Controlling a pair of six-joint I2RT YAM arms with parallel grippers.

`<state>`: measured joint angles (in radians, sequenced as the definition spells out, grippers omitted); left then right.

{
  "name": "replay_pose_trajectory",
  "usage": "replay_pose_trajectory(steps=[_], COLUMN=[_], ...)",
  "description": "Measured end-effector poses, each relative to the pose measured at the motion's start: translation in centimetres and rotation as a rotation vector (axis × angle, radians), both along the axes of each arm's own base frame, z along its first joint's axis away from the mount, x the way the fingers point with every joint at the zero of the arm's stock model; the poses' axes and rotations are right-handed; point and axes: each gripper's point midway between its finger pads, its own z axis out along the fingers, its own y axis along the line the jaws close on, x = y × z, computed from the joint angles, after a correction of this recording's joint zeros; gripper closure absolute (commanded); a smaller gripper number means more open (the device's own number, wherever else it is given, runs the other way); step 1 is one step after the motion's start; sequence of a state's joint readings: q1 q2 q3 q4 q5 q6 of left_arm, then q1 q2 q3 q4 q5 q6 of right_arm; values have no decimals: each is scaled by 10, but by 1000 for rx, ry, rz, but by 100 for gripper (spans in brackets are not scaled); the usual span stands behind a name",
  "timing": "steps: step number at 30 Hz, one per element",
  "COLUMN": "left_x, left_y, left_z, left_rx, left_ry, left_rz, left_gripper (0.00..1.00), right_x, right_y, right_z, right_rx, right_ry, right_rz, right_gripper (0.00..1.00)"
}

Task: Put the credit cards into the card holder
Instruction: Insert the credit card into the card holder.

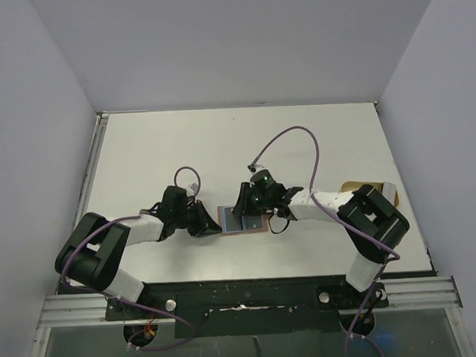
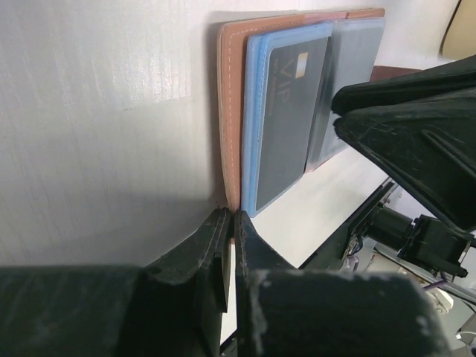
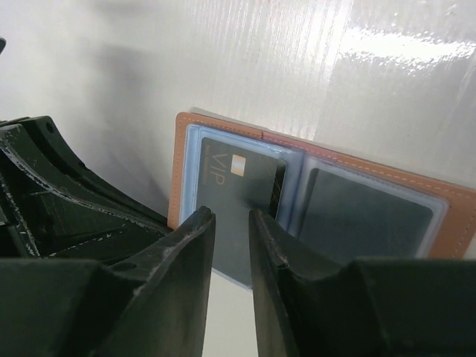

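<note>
Top view: holder (image 1: 244,220) open flat at table (image 1: 300,144) centre, between left gripper (image 1: 211,221) and right gripper (image 1: 247,208). Left wrist: fingers (image 2: 212,253) pinched together on holder's lower corner, dark cards (image 2: 290,111) across both halves above. Right wrist: fingers (image 3: 186,260) narrowly apart at lower centre, straddling the VIP-marked card's edge.

Top camera overhead, looking down; wrist cameras close, facing opposite ways (all share card holder (image 2: 230,111)).
</note>
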<state>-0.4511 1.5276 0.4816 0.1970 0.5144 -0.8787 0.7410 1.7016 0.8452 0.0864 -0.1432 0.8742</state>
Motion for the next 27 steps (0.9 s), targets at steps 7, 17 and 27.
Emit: replay_pose_trajectory(steps=[7, 17, 27], left_x=[-1, -5, -2], left_y=[1, 4, 7], left_z=[-1, 0, 14], left_rx=[20, 40, 60], left_ry=[3, 11, -20], left_rz=[-20, -34, -34], left_gripper=[100, 87, 63], right_x=[12, 62, 78], right_y=[-38, -153, -289], right_z=[24, 68, 96], right_rx=[-135, -433, -802], right_ry=[-51, -139, -110], right_rz=[-37, -282, -558], right_gripper=[61, 55, 49])
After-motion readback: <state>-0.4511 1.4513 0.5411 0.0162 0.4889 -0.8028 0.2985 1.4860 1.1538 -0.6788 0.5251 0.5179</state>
